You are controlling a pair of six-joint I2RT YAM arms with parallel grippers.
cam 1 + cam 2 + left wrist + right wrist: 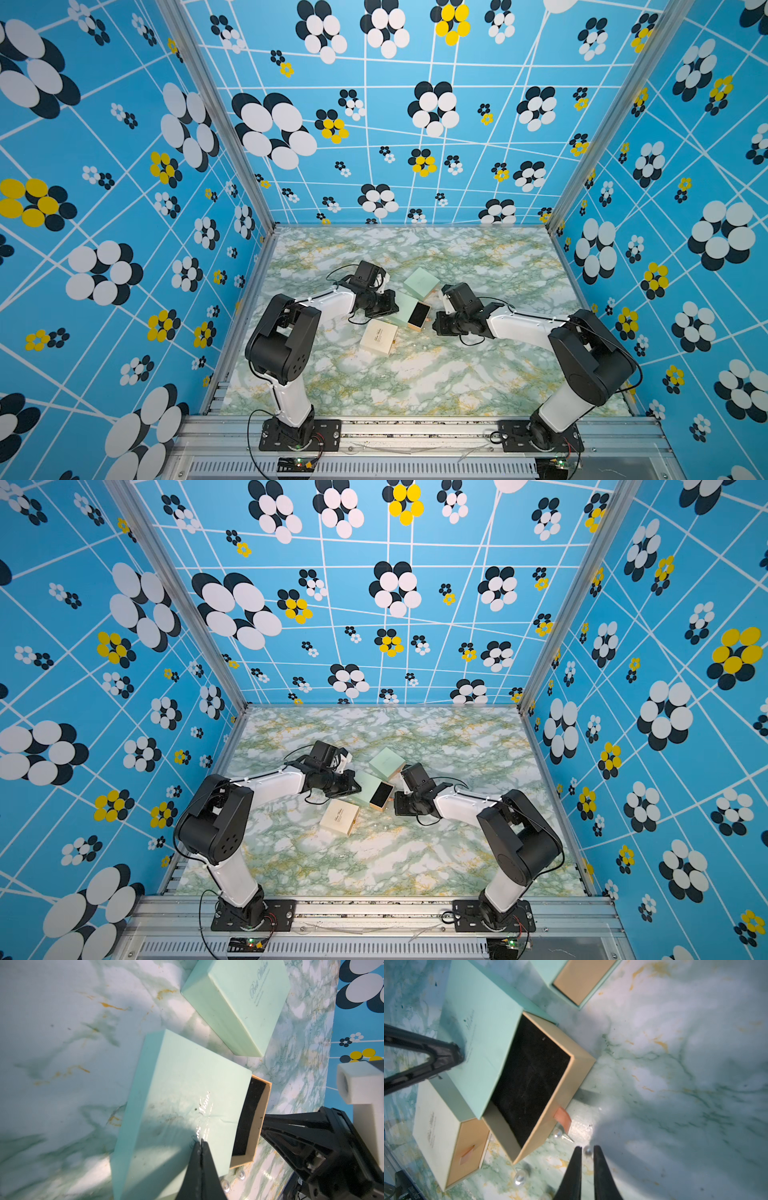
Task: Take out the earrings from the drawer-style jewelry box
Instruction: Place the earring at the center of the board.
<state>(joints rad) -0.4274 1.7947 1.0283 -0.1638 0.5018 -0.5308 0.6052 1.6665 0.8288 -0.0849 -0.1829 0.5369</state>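
The marble table (415,386) carries three boxes near its middle; the mint jewelry box (401,308) lies between a second mint box (420,282), towards the far edge, and a cream box (378,336), towards the near edge; those two look shut. The mint box's drawer (533,1076) is slid out; its black lining shows bare, save one pale speck too small to name. The left gripper (200,1146), jaws closed, presses its tips on the mint sleeve; the right gripper (587,1148) hangs low by the drawer's front, jaws slightly parted with one pearl between them, seemingly not pinched. The earrings (557,1134) lie loose on the table just beside that front; this drawer looks emptied, and only clearing the grippers away seems left; what the shut boxes hold cannot be told.
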